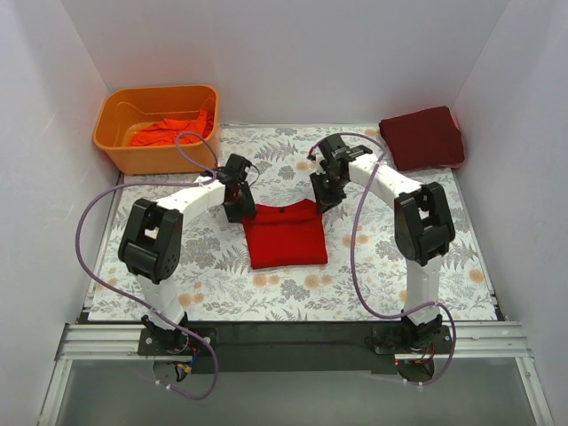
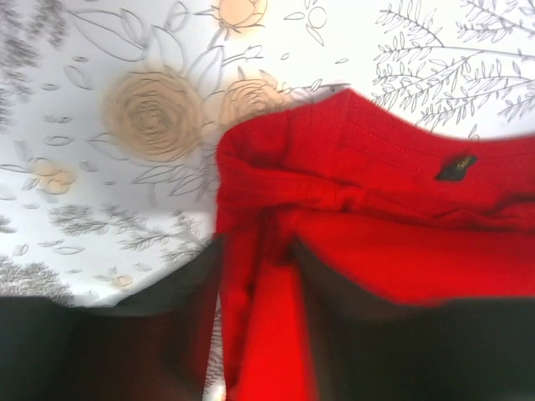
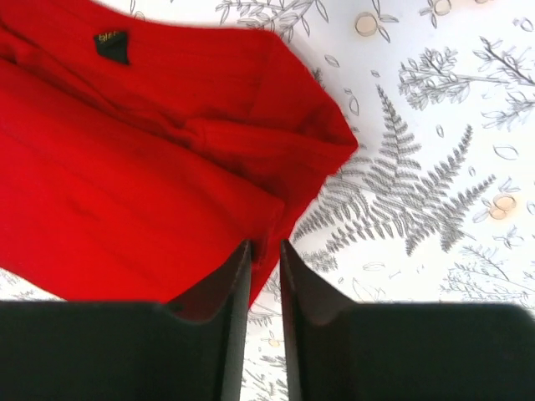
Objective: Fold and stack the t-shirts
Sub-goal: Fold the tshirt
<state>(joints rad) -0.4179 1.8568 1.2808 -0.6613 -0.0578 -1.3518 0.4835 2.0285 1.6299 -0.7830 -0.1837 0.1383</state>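
Note:
A bright red t-shirt (image 1: 285,236) lies folded into a rectangle in the middle of the table. My left gripper (image 1: 240,209) is at its far left corner. In the left wrist view the gripper (image 2: 255,251) is partly open over a bunched fold of the red shirt (image 2: 376,200) that runs down between the fingers. My right gripper (image 1: 324,198) is at the far right corner. In the right wrist view it (image 3: 266,246) is nearly closed, with the edge of the red shirt (image 3: 125,192) loose at its tips. A dark maroon t-shirt (image 1: 422,138) lies folded at the back right.
An orange plastic tub (image 1: 115,142) at the back left holds crumpled orange-red shirts (image 1: 169,131). A floral mat (image 1: 382,293) covers the table. White walls close in the left, right and back. Purple cables loop beside both arms.

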